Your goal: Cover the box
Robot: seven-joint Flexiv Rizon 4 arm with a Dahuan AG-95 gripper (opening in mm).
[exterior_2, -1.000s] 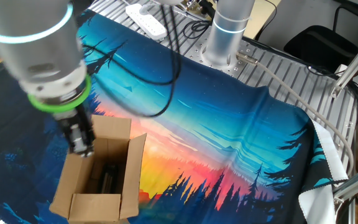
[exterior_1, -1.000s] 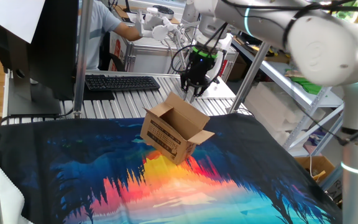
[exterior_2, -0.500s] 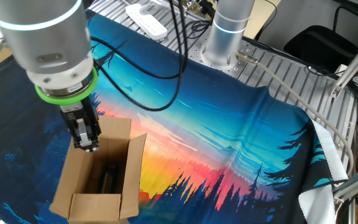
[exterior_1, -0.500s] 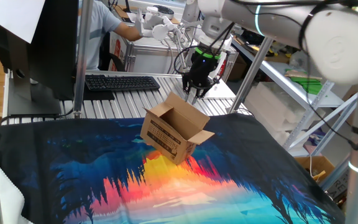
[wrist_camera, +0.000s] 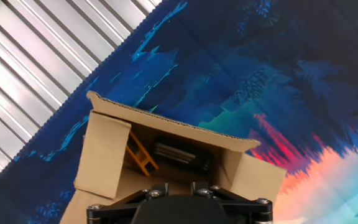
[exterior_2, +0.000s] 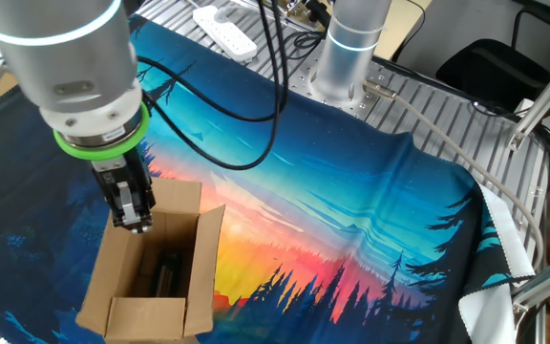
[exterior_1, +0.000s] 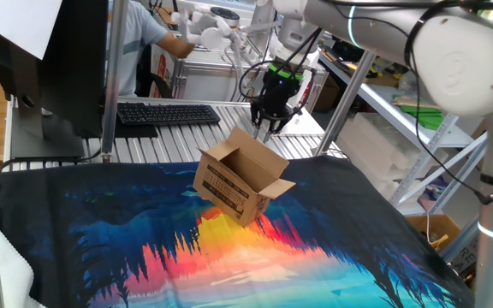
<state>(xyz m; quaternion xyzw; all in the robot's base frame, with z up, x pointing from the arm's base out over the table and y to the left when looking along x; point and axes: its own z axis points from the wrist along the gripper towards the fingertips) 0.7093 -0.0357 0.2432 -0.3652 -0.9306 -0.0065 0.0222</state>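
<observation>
The box point(exterior_1: 238, 184) is a small brown carton with black print on its side, standing on the painted cloth with its four flaps open. In the other fixed view the box point(exterior_2: 156, 272) shows a dark object at its bottom. My gripper point(exterior_1: 266, 128) hangs just above the box's far flap, fingers pointing down. Seen from the other side, the gripper point(exterior_2: 137, 222) has its fingers close together with nothing between them, at the flap's edge. The hand view looks down into the box point(wrist_camera: 166, 149), where a dark block and an orange piece lie; only the hand's black body point(wrist_camera: 179, 208) shows.
A colourful landscape cloth point(exterior_1: 229, 257) covers the slatted metal table point(wrist_camera: 30, 68). A keyboard point(exterior_1: 168, 113) and monitor point(exterior_1: 50, 60) stand behind it, with a person point(exterior_1: 148, 34) beyond. A white power strip point(exterior_2: 222, 31) and the arm's base point(exterior_2: 349, 53) sit at the cloth's far side.
The gripper shifted a little along the box's far flap during the first half second, then held still. The box has not moved.
</observation>
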